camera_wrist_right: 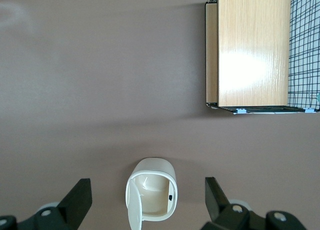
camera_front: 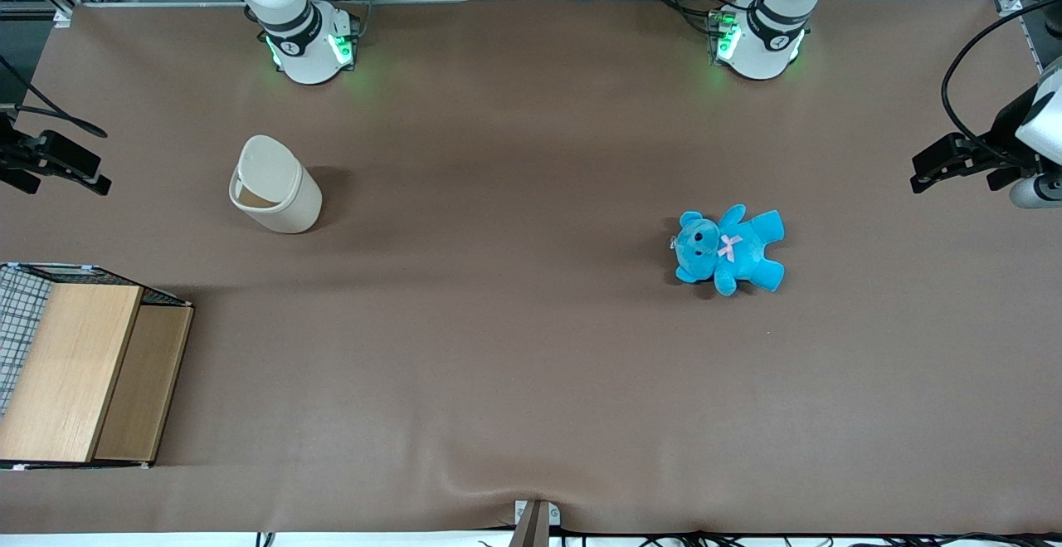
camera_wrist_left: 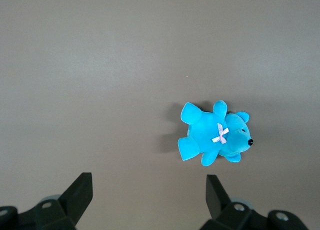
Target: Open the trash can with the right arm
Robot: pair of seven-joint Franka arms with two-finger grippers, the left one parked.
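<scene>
The cream-white trash can [camera_front: 278,190] stands on the brown table toward the working arm's end. Its hinged lid [camera_front: 267,167] is swung up and the hollow inside shows. From the right wrist view I look down into the trash can [camera_wrist_right: 152,167], with the lid [camera_wrist_right: 134,206] standing on edge at one side of the rim. My right gripper [camera_front: 93,175] hovers high over the table's working-arm end, apart from the can. In the wrist view the gripper [camera_wrist_right: 146,186] is open, its black fingers [camera_wrist_right: 80,190] spread wide with nothing between them but the can far below.
A wooden box with wire mesh [camera_front: 75,368] sits at the table's near corner on the working arm's end, nearer the front camera than the can; it also shows as the box [camera_wrist_right: 252,47]. A blue teddy bear [camera_front: 730,250] lies toward the parked arm's end.
</scene>
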